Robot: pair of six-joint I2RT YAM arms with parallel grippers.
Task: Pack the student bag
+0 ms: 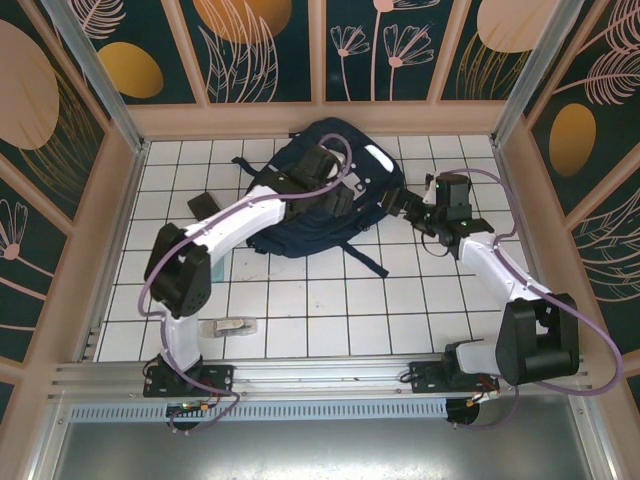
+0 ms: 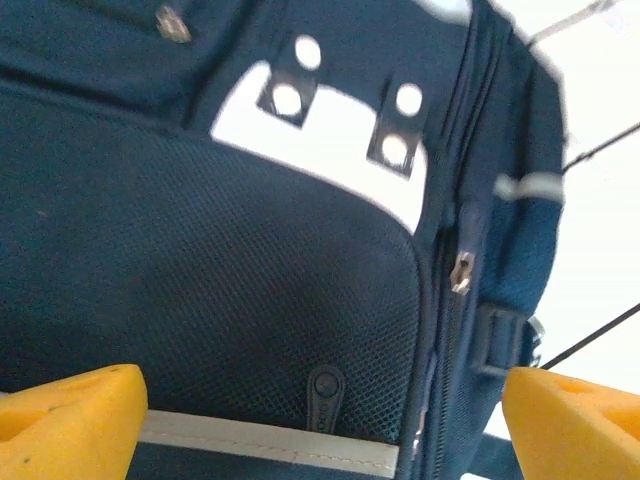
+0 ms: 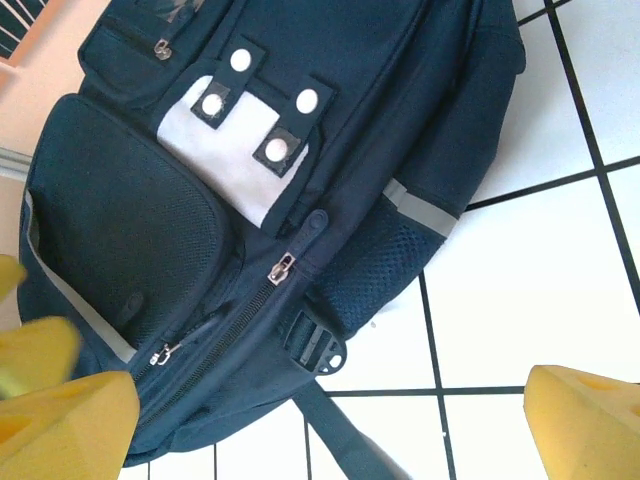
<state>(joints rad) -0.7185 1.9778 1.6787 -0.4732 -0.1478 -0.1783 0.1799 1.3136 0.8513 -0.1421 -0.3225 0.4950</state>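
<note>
- Top external: fixed, high at the near side, looking down over the whole tiled table [image 1: 300, 320].
- Left wrist: very near the student bag [image 2: 220, 300], facing its front.
- Right wrist: farther off, same bag front plus adjoining table.

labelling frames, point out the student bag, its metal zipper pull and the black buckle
student bag [image 1: 320, 235], top external view, lower navy fabric panel
metal zipper pull [image 3: 283, 268], right wrist view, middle of the silver tab
black buckle [image 3: 315, 345], right wrist view, centre of the clip

Student bag [image 2: 90, 60], navy: mesh front pocket [image 2: 220, 290], white patch [image 2: 335, 150] with two snap tabs [image 2: 288, 95], metal zip pull [image 2: 462, 272]; left gripper [image 2: 320, 430] spread wide, yellow fingertips [image 2: 70, 425] flanking
</note>
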